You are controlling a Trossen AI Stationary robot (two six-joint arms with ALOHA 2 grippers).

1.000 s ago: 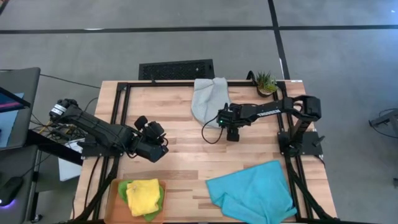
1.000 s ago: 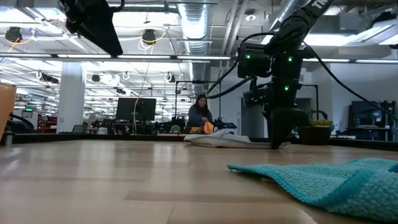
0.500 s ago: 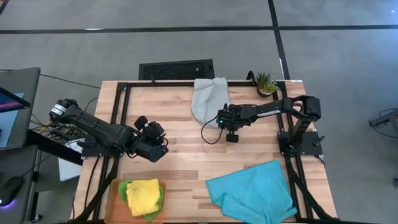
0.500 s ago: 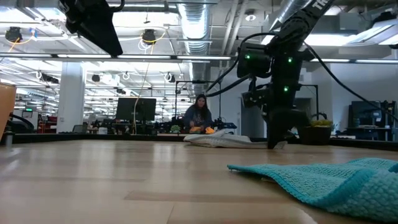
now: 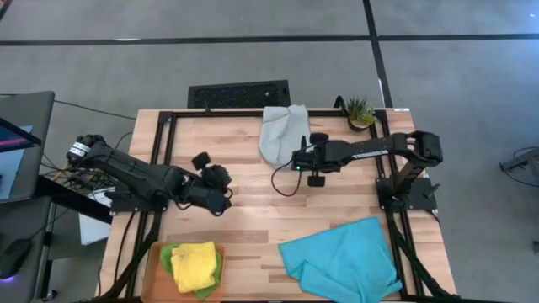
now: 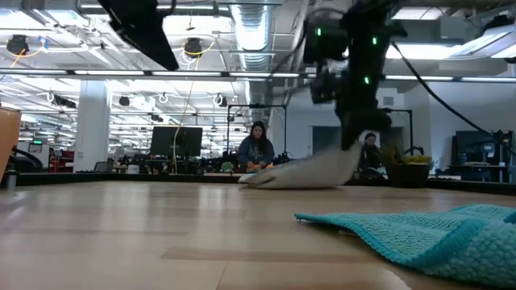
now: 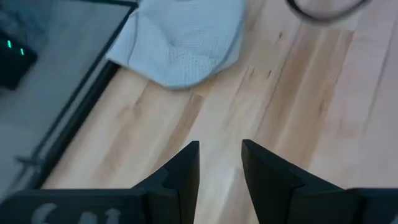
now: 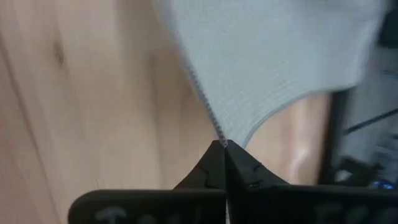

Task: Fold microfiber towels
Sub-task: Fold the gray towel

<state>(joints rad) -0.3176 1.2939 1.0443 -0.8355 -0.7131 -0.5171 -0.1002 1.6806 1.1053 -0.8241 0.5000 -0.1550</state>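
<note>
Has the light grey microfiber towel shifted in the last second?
Yes. The right gripper, shut on its corner, has lifted that edge of the light grey microfiber towel off the wooden table; the rest stays put.

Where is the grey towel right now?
In the high view the light grey towel lies at the table's far edge, left of the little plant, one corner pinched by the right gripper.

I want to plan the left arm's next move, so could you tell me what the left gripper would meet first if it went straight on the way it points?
Probably the grey towel. The left gripper stands open over bare table, and the towel lies ahead, slightly to one side, so it might only graze its edge.
</note>
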